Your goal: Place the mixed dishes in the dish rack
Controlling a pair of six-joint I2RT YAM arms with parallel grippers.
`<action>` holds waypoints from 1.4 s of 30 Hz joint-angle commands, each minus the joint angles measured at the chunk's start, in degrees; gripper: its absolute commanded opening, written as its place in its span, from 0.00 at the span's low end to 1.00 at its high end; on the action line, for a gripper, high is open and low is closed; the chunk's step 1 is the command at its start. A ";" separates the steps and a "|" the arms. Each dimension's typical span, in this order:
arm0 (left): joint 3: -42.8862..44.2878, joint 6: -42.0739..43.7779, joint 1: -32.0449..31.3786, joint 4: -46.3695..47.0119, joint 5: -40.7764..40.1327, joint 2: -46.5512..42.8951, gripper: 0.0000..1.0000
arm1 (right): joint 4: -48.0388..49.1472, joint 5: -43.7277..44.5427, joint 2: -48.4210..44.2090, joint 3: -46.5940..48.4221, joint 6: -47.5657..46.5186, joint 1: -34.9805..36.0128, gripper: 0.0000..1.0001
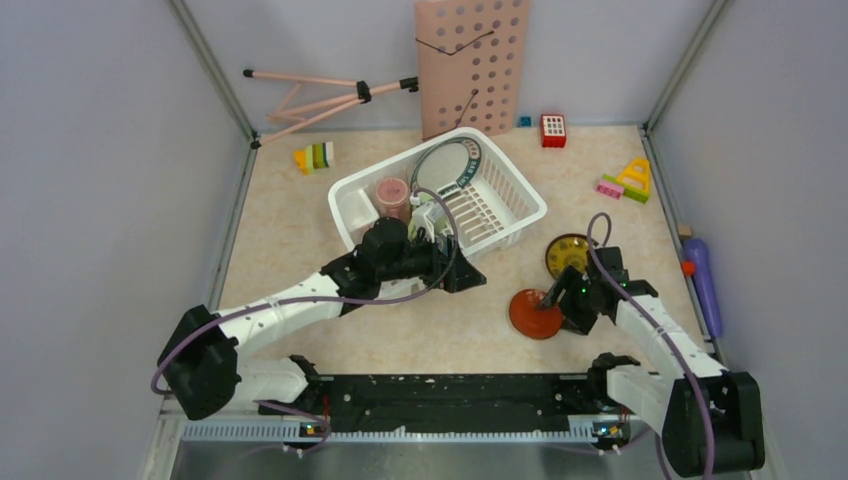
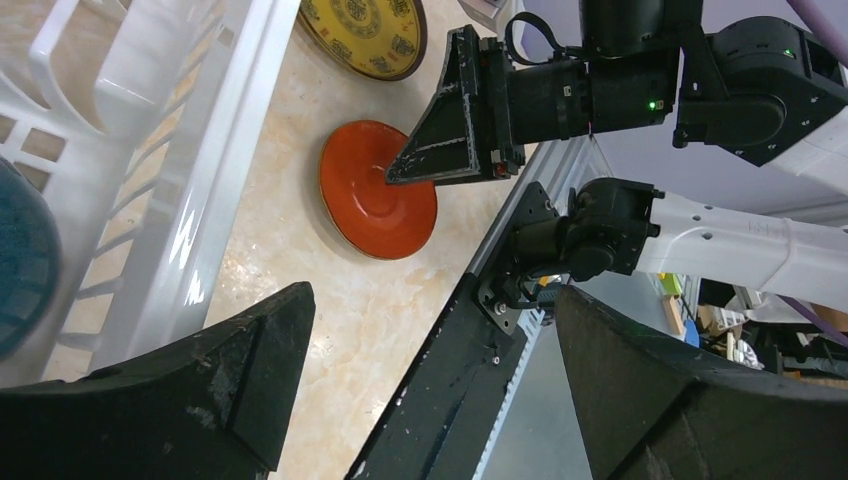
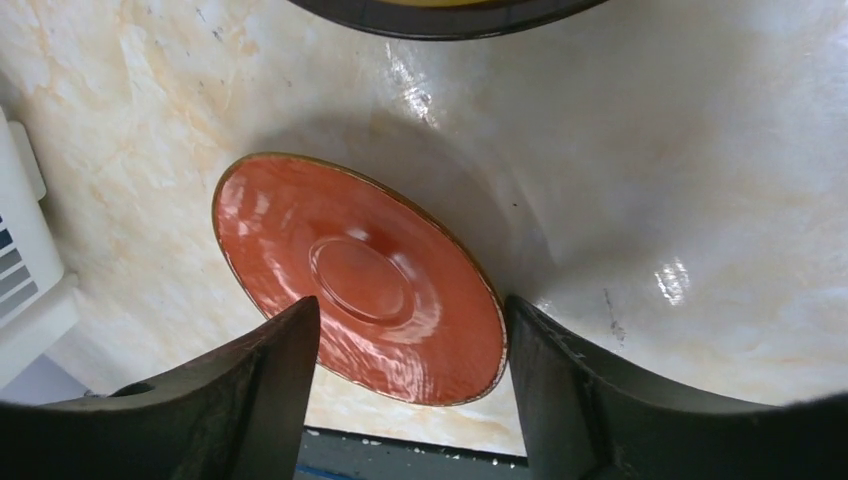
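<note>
Right tool [image 3: 408,318] straddling orange plate [image 3: 310,235]

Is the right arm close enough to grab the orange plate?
Probably yes. The right gripper is right at the orange plate with its fingers open astride the rim, and nothing else lies between them. The yellow plate sits apart, out of the way.

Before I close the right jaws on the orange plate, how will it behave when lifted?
The orange plate looks glazed and glossy, so it may slip in a pinch. It lies flat on the table, so its thin rim may be hard to get under. It seems rigid ceramic: likely stiff, chippable if dropped.
</note>
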 commanded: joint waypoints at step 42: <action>-0.71 4.81 -1.23 -4.47 -6.30 -5.00 0.94 | 24.16 -10.21 1.33 -3.87 -0.24 2.90 0.15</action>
